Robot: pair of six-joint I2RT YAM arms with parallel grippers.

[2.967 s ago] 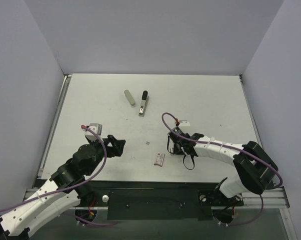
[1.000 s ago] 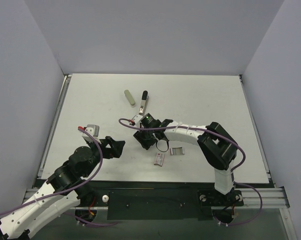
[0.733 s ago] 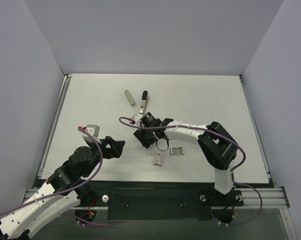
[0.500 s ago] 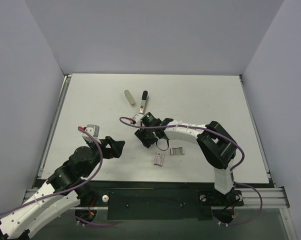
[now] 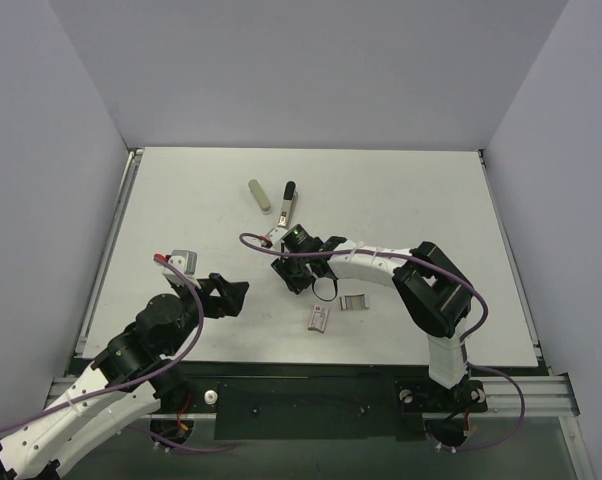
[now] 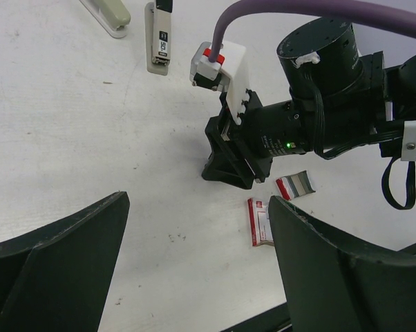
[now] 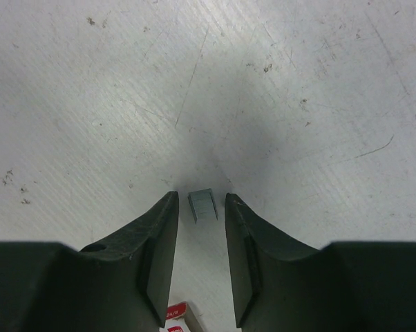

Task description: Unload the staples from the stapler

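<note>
Right wrist view is showing the right end effector (image 7: 200, 200) spread around a staple clip (image 7: 203, 205), not pinching; the stapler (image 5: 287, 205) is lying at its 12 o'clock, probably emptied; left end effector (image 5: 231, 293) is hovering spread.

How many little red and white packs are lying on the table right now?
2. One pack lies front and centre; the other pack sits just right of it, slightly farther back. More might be hidden under the right hand.
</note>
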